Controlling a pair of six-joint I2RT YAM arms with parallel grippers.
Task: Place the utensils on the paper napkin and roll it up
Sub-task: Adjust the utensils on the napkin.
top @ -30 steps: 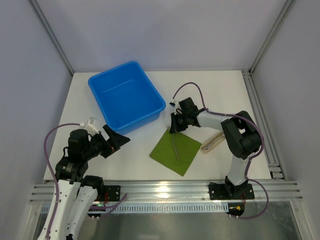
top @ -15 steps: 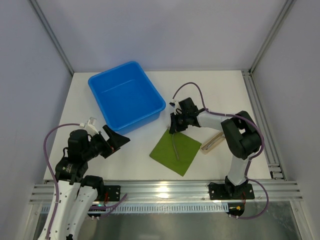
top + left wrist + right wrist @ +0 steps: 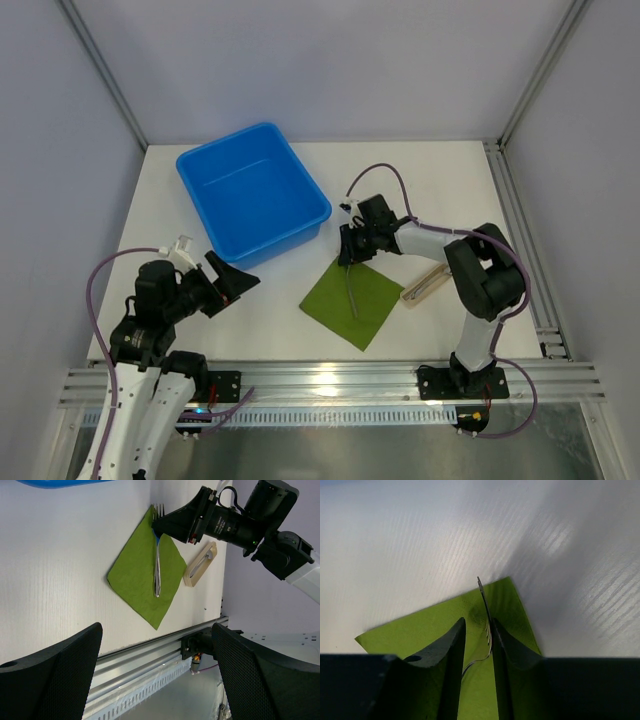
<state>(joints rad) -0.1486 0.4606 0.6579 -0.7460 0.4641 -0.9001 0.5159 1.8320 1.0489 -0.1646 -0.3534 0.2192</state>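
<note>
You are looking down on a white worktop inside grey walls. A blue tub is sitting toward its far left corner, only bare floor showing. A fork is lying on the green napkin toward the near edge. Your right pincer is straddling its tines, jaws parted, not clamping. A beige tray right of the napkin is holding another utensil. Your left pincer is gaping wide near the left edge.

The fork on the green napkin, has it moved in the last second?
No. The fork lies where it did on the green napkin, tines at the corner nearest the blue bin, between the right gripper's fingers.
</note>
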